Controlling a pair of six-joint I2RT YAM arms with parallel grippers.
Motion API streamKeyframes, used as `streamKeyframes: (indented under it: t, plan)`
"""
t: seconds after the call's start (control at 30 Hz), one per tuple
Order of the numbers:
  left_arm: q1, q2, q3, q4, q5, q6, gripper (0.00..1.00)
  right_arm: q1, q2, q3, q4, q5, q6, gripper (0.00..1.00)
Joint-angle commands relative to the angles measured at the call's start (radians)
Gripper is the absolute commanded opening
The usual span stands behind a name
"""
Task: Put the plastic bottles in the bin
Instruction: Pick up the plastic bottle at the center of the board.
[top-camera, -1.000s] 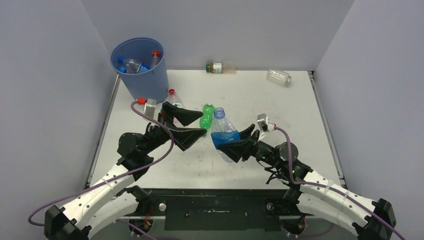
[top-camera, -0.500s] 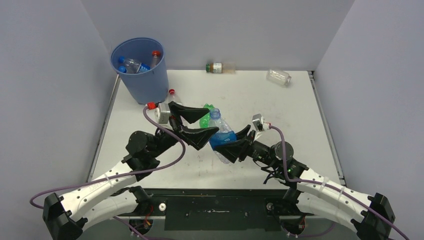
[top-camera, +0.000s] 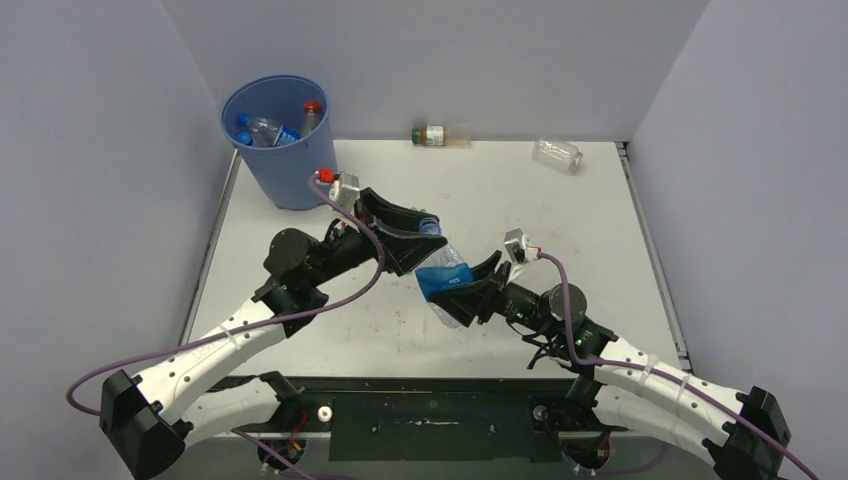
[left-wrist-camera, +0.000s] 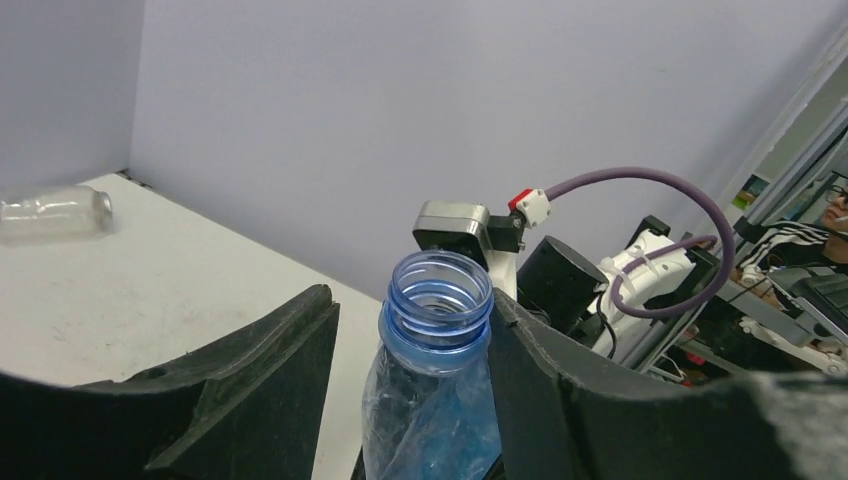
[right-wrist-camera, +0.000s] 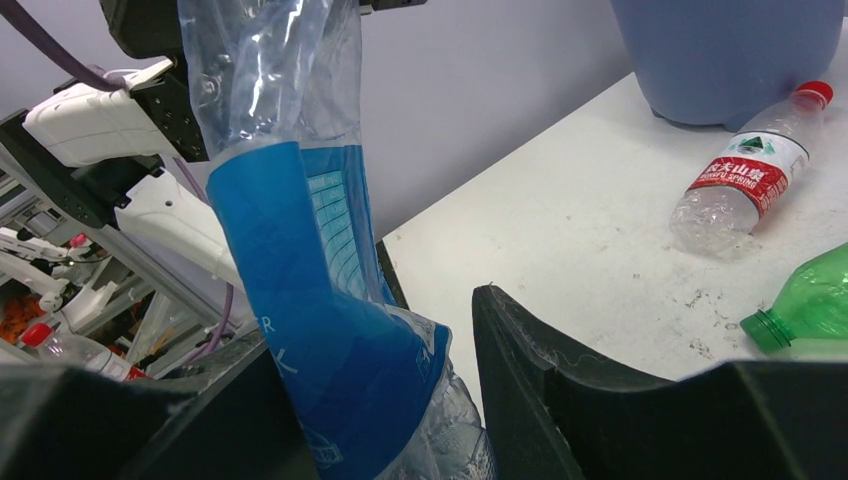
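Note:
A crumpled clear bottle with a blue label (top-camera: 446, 276) and no cap hangs tilted above the table's middle. My right gripper (top-camera: 472, 287) is shut on its lower body (right-wrist-camera: 300, 250). My left gripper (top-camera: 424, 238) stands open around the bottle's blue neck (left-wrist-camera: 437, 322): the right finger (left-wrist-camera: 560, 390) touches it and the left finger (left-wrist-camera: 270, 370) stands a little apart. The blue bin (top-camera: 280, 140) at the back left holds several bottles. A green bottle (right-wrist-camera: 800, 300) and a red-labelled, red-capped bottle (right-wrist-camera: 745, 170) lie on the table near the bin (right-wrist-camera: 730, 50).
An orange-brown bottle (top-camera: 431, 135) lies against the back wall. A clear bottle (top-camera: 557, 153) lies at the back right, also in the left wrist view (left-wrist-camera: 55, 212). Grey walls close off the table (top-camera: 560, 230) on three sides.
My left gripper swung right and toward the back, up to the held bottle's neck, and its jaws narrowed around it. The right gripper shifted slightly left with the bottle.

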Motion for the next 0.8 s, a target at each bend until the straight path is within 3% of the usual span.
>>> streamKeyframes:
  t: [0.0, 0.07, 0.2, 0.23, 0.33, 0.37, 0.4, 0.43, 0.63, 0.77]
  plan:
    - [0.003, 0.018, 0.046, 0.045, 0.115, -0.068, 0.53, 0.008, -0.022, 0.003, 0.032, 0.016, -0.025, 0.31]
    - [0.002, 0.023, 0.045, 0.052, 0.128, -0.075, 0.48, 0.007, -0.025, 0.002, 0.032, 0.019, -0.025, 0.31]
    - [0.002, 0.004, 0.032, 0.054, 0.106, -0.052, 0.09, 0.007, -0.021, 0.01, 0.016, 0.018, -0.024, 0.34]
    - [0.002, -0.005, 0.027, 0.052, 0.091, -0.039, 0.0, 0.007, -0.021, 0.015, 0.005, 0.021, -0.022, 0.42]
    - [0.005, -0.04, 0.016, 0.034, 0.025, 0.004, 0.0, 0.007, -0.014, 0.049, -0.059, 0.025, -0.015, 0.89]
    - [0.008, -0.056, 0.017, 0.019, -0.003, 0.029, 0.0, 0.008, -0.017, 0.068, -0.093, 0.024, -0.016, 0.99]
    - [0.014, -0.073, 0.022, -0.004, -0.035, 0.057, 0.0, 0.008, -0.022, 0.087, -0.131, 0.026, -0.019, 0.91]
    - [0.025, -0.092, 0.034, -0.038, -0.073, 0.09, 0.0, 0.008, -0.031, 0.112, -0.179, 0.029, -0.029, 0.9]
    - [0.102, -0.125, 0.245, -0.337, -0.386, 0.42, 0.0, 0.009, -0.157, 0.254, -0.501, 0.131, -0.13, 0.9]
    - [0.211, 0.011, 0.472, -0.515, -0.597, 0.613, 0.0, 0.007, -0.25, 0.257, -0.592, 0.255, -0.126, 0.9]
